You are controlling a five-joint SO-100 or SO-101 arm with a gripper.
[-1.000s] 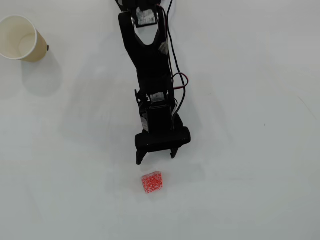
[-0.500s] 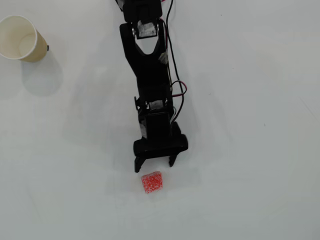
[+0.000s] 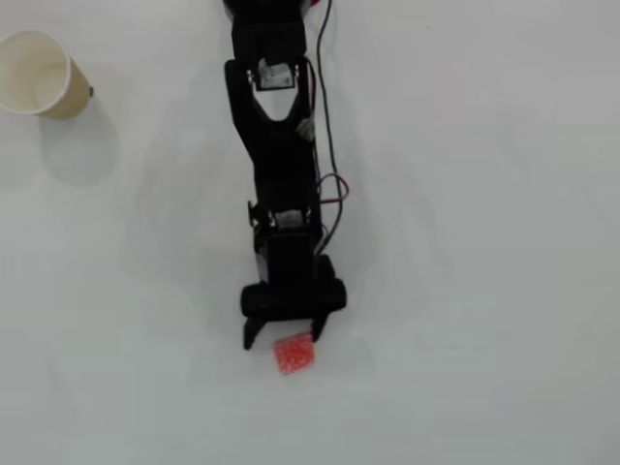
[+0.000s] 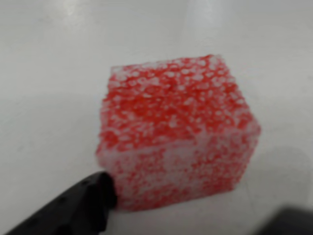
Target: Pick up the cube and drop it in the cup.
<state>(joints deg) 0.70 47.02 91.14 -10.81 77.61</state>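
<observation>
The hand [image 3: 282,339] had moved down the overhead view until its spread fingers reached the cube [image 3: 294,355], which lay on the white worktop [image 3: 484,291], well apart from the cup [image 3: 39,74] at upper left.

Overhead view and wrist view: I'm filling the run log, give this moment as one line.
phase: reaching | gripper: open, beside cube | cube: on table, ungrasped | cup: upright, far left, empty
</observation>
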